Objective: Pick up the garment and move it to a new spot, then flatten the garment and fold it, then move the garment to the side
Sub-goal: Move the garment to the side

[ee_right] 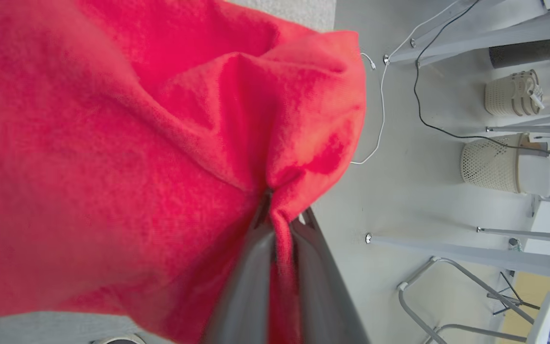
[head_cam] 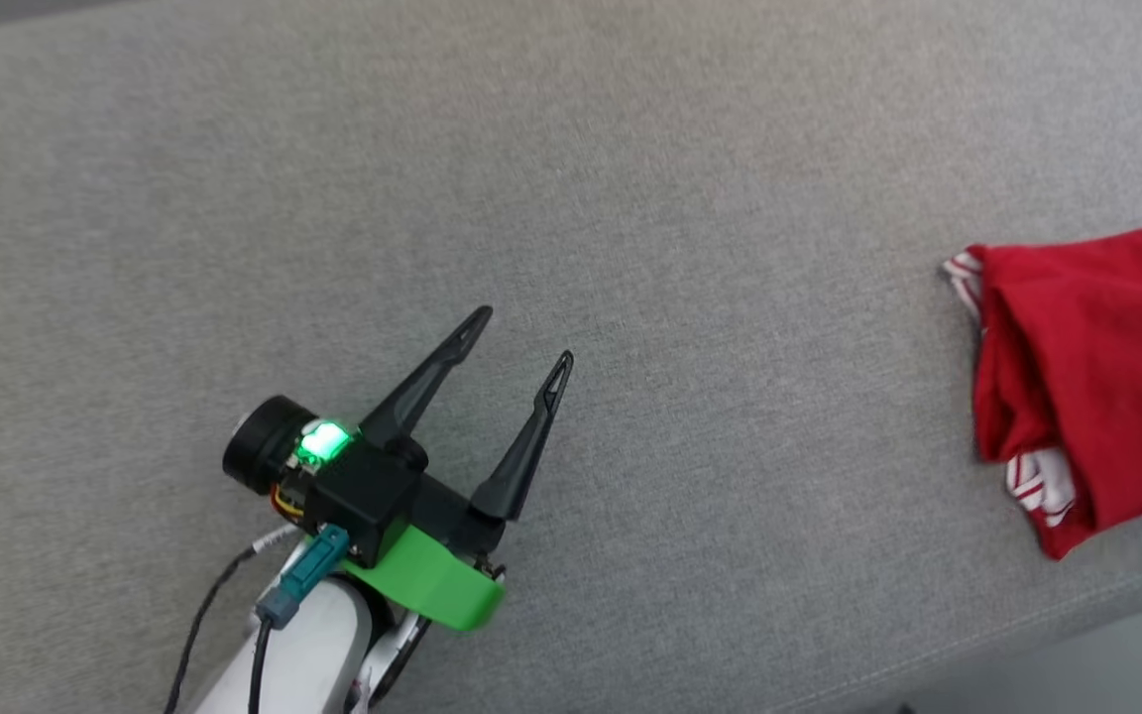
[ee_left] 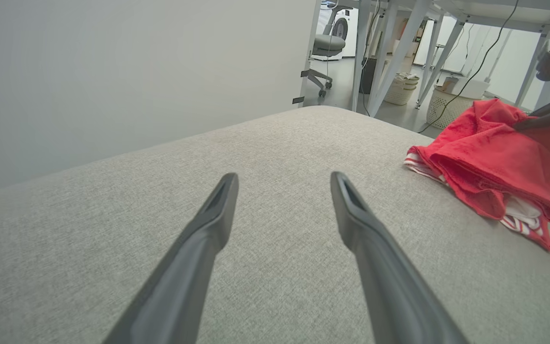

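Observation:
The garment [head_cam: 1091,372] is a bunched red shirt with red-white striped trim, lying at the right edge of the grey padded surface [head_cam: 630,198]. In the left wrist view the garment [ee_left: 490,157] sits at the right, one end lifted. My right gripper [ee_right: 282,217] is shut on a pinch of the garment's red cloth [ee_right: 160,143]; its dark fingers [ee_left: 549,114] reach in from the right. My left gripper [head_cam: 524,342] stands open over bare surface well left of the garment, its fingers [ee_left: 217,210] spread with nothing between them.
Past the surface's far right edge is floor with white laundry baskets [ee_right: 494,162], table legs [ee_left: 399,48], loose cables [ee_right: 428,110] and a grey office chair [ee_left: 325,48]. A pale wall [ee_left: 112,71] stands behind the surface.

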{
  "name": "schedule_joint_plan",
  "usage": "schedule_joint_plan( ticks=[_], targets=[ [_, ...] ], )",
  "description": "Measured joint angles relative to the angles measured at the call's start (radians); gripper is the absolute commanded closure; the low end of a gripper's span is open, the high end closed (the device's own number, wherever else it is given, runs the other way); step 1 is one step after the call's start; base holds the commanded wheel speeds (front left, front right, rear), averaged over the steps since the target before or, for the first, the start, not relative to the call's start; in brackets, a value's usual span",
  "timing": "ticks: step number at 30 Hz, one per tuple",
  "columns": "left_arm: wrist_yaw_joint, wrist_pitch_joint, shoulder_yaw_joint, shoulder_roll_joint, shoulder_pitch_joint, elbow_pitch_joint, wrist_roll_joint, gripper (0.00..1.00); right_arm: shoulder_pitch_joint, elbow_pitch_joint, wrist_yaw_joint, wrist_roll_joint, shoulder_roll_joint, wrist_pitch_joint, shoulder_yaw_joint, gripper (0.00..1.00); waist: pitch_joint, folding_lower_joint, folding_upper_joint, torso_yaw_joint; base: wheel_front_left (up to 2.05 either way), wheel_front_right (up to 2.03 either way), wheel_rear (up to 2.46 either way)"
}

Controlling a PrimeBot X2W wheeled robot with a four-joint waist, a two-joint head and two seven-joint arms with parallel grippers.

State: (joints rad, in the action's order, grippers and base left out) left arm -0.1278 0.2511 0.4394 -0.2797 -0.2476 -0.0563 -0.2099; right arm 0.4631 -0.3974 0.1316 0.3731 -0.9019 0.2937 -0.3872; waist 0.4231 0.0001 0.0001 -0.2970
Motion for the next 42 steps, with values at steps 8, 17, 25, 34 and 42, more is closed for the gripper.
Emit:
schedule_joint_plan(
  ticks=[8, 17, 25, 34, 42],
  targets=[
    [0.0, -0.057, -0.001, -0.037, -0.036, -0.126, 0.008, 0.0, 0.162, -0.28, 0.0, -0.106, 0.055, -0.184, 0.085, 1.0, 0.137, 0.0001, 0.0, -0.035, 0.0, 0.0, 0.0],
    [0.003, -0.091, -0.012, -0.059, -0.061, -0.211, 0.008, 0.0, 0.296, -0.497, 0.0, -0.175, 0.14, -0.315, 0.159, 1.0, 0.246, 0.0002, 0.0, -0.037, 0.0, 0.0, 0.0],
    [0.01, -0.073, -0.012, -0.058, -0.066, -0.187, 0.005, 0.0, 0.358, -0.637, 0.0, -0.23, 0.187, -0.373, 0.186, 0.0, 0.234, 0.0001, 0.0, -0.007, 0.0, 0.0, 0.0],
    [0.028, -0.014, -0.033, -0.019, -0.055, -0.093, -0.039, 0.0, 0.382, -0.62, 0.0, -0.223, 0.168, -0.417, 0.19, 0.0, 0.128, 0.0, -0.0001, 0.015, 0.0, 0.0, 0.0],
    [0.049, 0.005, -0.104, 0.024, 0.006, -0.007, -0.097, 0.0, 0.367, -0.388, 0.0, -0.104, 0.164, -0.457, 0.171, 0.0, -0.012, -0.0001, -0.0001, 0.048, 0.0, 0.0, 0.0]
  ],
)
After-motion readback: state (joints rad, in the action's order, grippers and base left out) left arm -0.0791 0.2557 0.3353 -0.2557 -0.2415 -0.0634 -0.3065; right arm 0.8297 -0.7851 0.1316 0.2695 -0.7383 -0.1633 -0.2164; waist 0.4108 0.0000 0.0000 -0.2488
